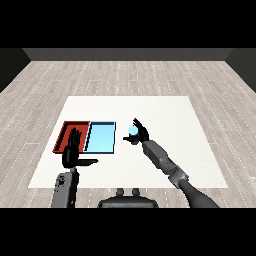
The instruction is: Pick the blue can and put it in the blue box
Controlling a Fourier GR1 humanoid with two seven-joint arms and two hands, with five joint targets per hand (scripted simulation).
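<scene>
The blue can (132, 132) shows as a small light blue shape just right of the light blue tray (101, 137). My right hand (140, 133) is curled round the can, with fingers above and below it. My left hand (73, 150) is raised in front of the red tray (65, 134), fingers straight and thumb stretched to the right, holding nothing. It covers part of the red tray's near edge.
The red and light blue trays lie side by side on the left part of the white table (165, 115). My right forearm (161, 157) crosses the table from the lower right.
</scene>
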